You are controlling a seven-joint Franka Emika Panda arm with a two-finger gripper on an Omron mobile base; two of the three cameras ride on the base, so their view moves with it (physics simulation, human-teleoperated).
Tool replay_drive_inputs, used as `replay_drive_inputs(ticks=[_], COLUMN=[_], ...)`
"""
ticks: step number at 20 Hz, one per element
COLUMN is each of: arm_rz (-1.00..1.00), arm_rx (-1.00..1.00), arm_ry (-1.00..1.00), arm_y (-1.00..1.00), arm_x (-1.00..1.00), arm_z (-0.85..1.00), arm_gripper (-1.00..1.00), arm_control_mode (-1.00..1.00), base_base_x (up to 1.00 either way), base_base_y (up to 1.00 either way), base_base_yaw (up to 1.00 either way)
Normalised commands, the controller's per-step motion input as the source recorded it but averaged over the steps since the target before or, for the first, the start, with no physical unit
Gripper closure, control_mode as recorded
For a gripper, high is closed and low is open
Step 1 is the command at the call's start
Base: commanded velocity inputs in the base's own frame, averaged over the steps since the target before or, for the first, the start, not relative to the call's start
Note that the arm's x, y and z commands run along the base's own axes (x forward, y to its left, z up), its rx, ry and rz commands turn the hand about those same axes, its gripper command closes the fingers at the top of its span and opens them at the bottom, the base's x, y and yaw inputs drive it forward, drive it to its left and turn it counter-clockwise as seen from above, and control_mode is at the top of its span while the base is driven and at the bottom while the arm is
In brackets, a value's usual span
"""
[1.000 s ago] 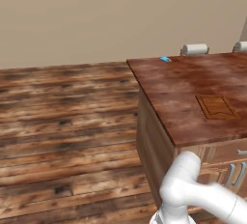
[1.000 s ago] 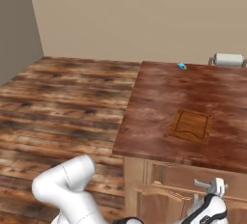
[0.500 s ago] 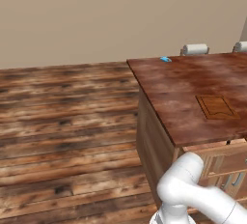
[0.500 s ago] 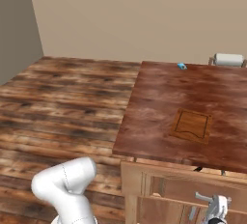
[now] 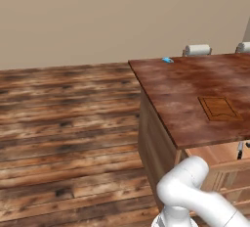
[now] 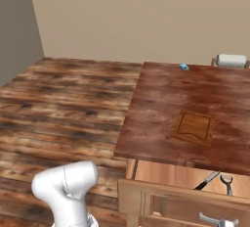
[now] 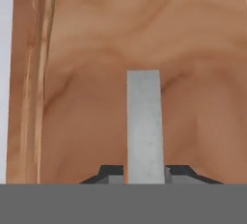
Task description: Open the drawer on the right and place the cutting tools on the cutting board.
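Observation:
The light tan drawer stands pulled out from under the dark reddish countertop. Its grey handle runs up between my two dark fingertips. My gripper is shut on that handle, close against the front panel. Inside the drawer lie a thin knife with a dark handle and a silvery forked tool. In the left base view the drawer opens at the lower right. The brown cutting board lies bare on the counter just behind the drawer, seen also from the left as the board.
A small blue object sits at the counter's far edge, with a paper towel roll at the back right. Plank floor spreads to the left of the cabinet. My white arm rises in front of the drawer.
The drawer has slid out from nearly closed to well open, baring the tools inside. My gripper came back toward the base with the handle.

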Motion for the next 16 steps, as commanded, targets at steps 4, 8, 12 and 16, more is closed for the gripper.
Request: replay_drive_inputs(ticks=[4, 8, 12, 16], arm_rz=[0.00, 0.00, 0.00, 0.00], arm_rx=[-0.13, -0.14, -0.13, -0.15], arm_ry=[0.00, 0.00, 0.00, 0.00], arm_y=[-0.55, -0.55, -0.49, -0.20], arm_x=[-1.00, -1.00, -1.00, -0.91], arm_z=[0.00, 0.00, 0.00, 0.00], arm_gripper=[1.00, 1.00, 1.00, -1.00], arm_control_mode=[-1.00, -1.00, -1.00, -1.00], base_base_x=[0.00, 0.00, 0.00, 0.00], base_base_y=[0.00, 0.00, 0.00, 0.00], base_base_yaw=[0.00, 0.00, 0.00, 0.00])
